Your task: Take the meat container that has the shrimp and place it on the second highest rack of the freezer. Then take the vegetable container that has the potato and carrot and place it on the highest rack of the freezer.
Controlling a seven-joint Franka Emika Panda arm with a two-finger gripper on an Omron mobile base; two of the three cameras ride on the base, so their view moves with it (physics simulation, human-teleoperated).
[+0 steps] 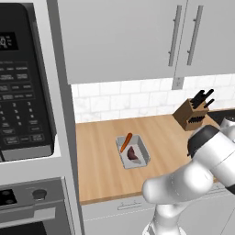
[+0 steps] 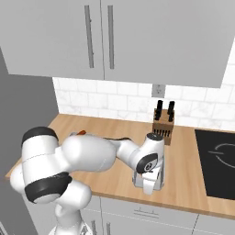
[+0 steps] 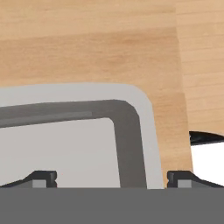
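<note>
The vegetable container (image 1: 133, 152) lies in the middle of the left base view, a shallow grey tray flat on the wooden bench (image 1: 101, 160). Inside it the carrot (image 1: 126, 142) slants from the tray's upper rim down to its left rim, and the potato (image 1: 133, 153) sits just below it, the two close together.

In the hand view a grey tray's rounded corner (image 3: 135, 113) takes up the lower left of the frame, with its darker inner wall and pale floor. Which tray this is cannot be told, since nothing lying in it shows. The jaws stand wide: one dark fingertip (image 3: 41, 178) is at the lower left over the tray's floor, the other at the lower right over bare wood beyond the rim, so the corner lies between them. Whether either tip touches the tray cannot be told.

In the right base view the gripper (image 2: 148, 181) hangs low over the bench at the centre of the frame, pointing down, near the front edge. A knife block (image 2: 164, 126) stands behind it against the tiled wall, and a black cooktop (image 2: 215, 158) lies at the right edge. Grey wall cabinets (image 2: 114, 36) run across the top. In the left base view a black microwave (image 1: 23, 82) fills the upper left with an oven (image 1: 27, 202) below it.
</note>
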